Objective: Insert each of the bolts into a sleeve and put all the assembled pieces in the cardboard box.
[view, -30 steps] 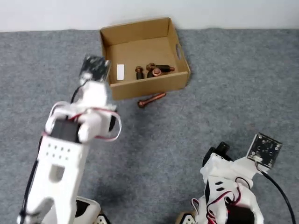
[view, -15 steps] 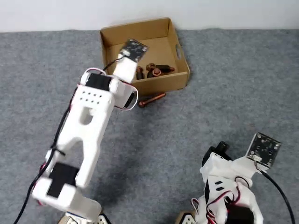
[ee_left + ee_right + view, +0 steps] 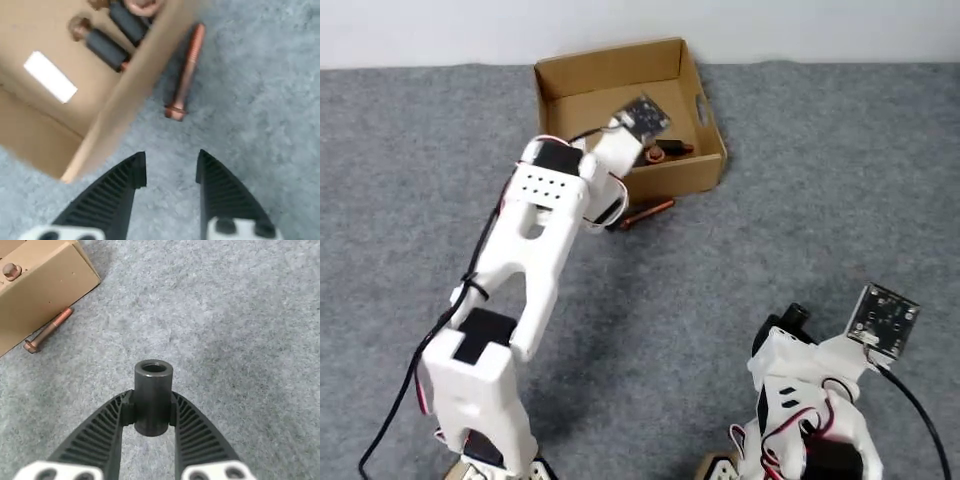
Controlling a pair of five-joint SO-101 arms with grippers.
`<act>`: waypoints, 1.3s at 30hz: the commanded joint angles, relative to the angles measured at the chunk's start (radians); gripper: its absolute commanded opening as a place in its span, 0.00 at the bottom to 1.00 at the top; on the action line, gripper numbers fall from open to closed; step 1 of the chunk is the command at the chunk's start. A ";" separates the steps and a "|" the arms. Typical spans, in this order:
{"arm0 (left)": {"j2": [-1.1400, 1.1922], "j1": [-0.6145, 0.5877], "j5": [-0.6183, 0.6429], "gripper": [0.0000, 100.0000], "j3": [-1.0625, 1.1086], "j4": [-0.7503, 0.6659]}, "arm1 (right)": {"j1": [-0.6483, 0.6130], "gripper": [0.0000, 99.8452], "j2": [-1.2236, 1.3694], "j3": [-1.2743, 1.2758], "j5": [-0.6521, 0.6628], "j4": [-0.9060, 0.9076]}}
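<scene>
A copper bolt (image 3: 648,212) lies on the grey carpet right in front of the cardboard box (image 3: 672,180). My left gripper (image 3: 170,165) hangs open just short of the bolt (image 3: 185,75), close to the box wall (image 3: 135,85). Inside the box lie assembled pieces (image 3: 105,47), bolts in dark sleeves, seen from above (image 3: 670,152) too. My right gripper (image 3: 152,405) is shut on an upright dark sleeve (image 3: 152,395), its hole facing up. It hovers over the carpet far from the bolt (image 3: 47,330) and the box (image 3: 35,265). The right arm (image 3: 810,390) sits low at the front right.
The left arm (image 3: 535,250) stretches from the front left across the carpet to the box's front wall. A white label (image 3: 50,76) lies on the box floor. Open carpet spreads between the two arms and to the right of the box.
The left arm has swung right, from beside the box's left corner to over the box's front wall near the loose bolt. The right arm has kept still with the sleeve.
</scene>
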 commanded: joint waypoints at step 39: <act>0.707 0.074 -0.023 0.00 -0.918 0.453 | 0.013 0.01 -0.033 0.006 0.011 -0.033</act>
